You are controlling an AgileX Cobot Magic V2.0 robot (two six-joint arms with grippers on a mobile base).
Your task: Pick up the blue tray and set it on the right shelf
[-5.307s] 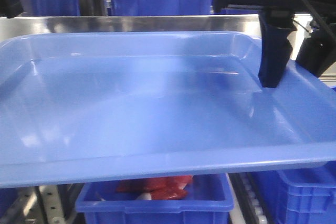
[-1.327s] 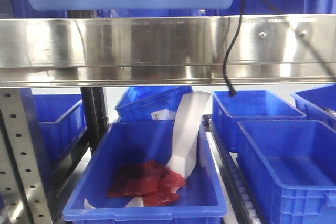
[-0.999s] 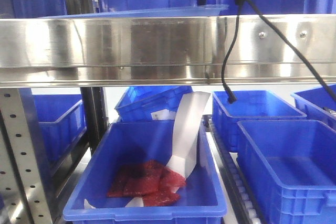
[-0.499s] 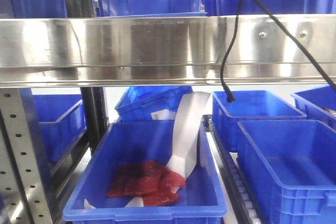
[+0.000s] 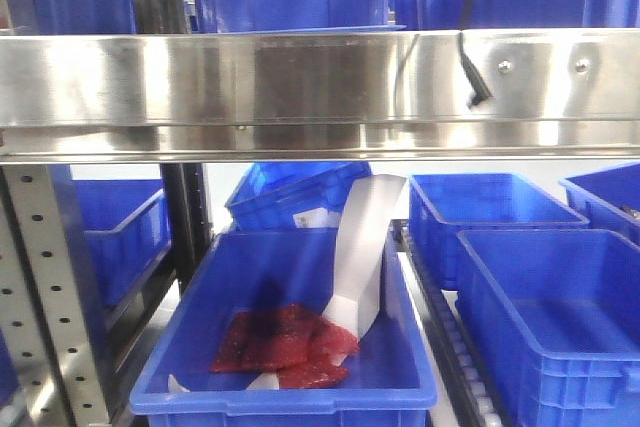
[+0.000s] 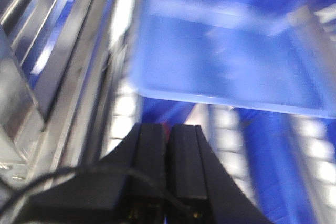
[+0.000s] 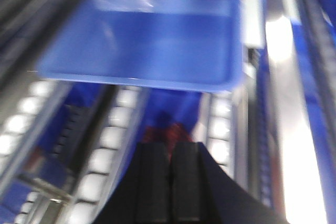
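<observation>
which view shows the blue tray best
The right wrist view: the blue tray fills its upper half, basin and rim visible, though blurred. The left wrist view shows it similarly blurred. The front view catches only a thin edge above the steel shelf front.

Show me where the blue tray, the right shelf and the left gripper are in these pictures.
blue tray [image 7: 142, 40]: right wrist view, on its flat floor.
right shelf [image 5: 300, 77]: front-facing view, on its shiny steel front edge.
left gripper [image 6: 168, 145]: left wrist view, on the seam between the closed fingers.
</observation>
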